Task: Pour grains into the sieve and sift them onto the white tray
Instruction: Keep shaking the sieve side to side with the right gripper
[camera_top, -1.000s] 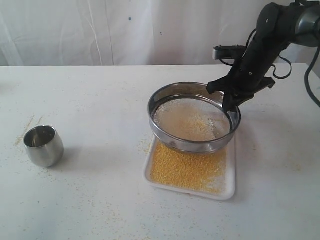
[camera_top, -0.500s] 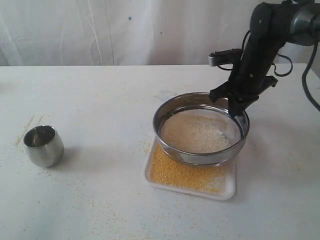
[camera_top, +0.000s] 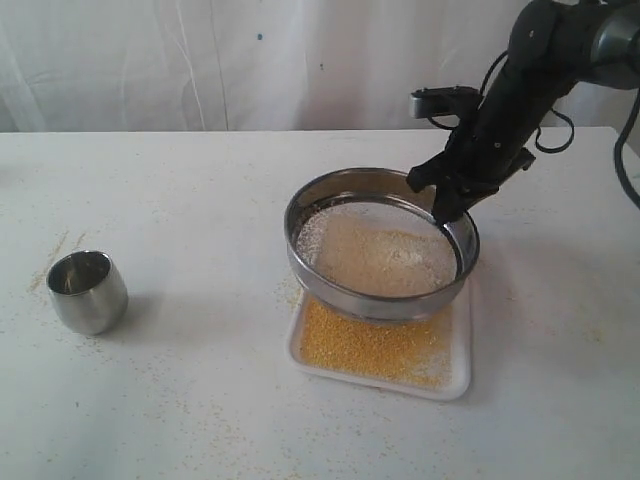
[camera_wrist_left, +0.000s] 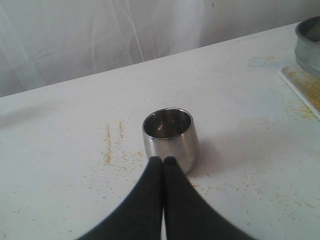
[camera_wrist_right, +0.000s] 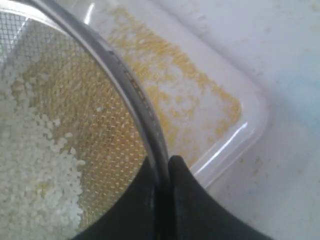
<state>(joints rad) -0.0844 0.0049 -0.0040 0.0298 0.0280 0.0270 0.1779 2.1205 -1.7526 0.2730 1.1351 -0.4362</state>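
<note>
White table (camera_top: 180, 410) dusted with stray granules, seen against a pale curtain (camera_top: 200, 60).

Near left: the steel cup (camera_top: 87, 290) is standing upright and, as far as its mouth shows, emptied. My left gripper (camera_wrist_left: 163, 161) is hanging just on the near side of it with its fingers pressed together and nothing between them. I judge it is parked there so that it stays out of the sifting.

Near right: the white tray (camera_top: 452, 378) is lying flat, catching the grains (camera_top: 365, 345), which are forming a golden-yellow layer over most of its floor.

Above the tray's far half: I am holding the sieve (camera_top: 370, 300), which appears lifted clear of the tray and a little tilted. It is overhanging part of the tray's far edge, so whatever drops near that side risks missing. A paler, coarser residue (camera_top: 385, 255) is lying on the mesh, thickest toward the middle.

Far right of the rim: my right gripper (camera_top: 447, 210) is pinching the sieve's steel wall, one finger inside and one finger (camera_wrist_right: 187, 200) outside. An edge grip is leaving the whole mesh open above the tray.

Judged stage: pouring done, sifting well advanced, since most of the fine yellow material is already below.
</note>
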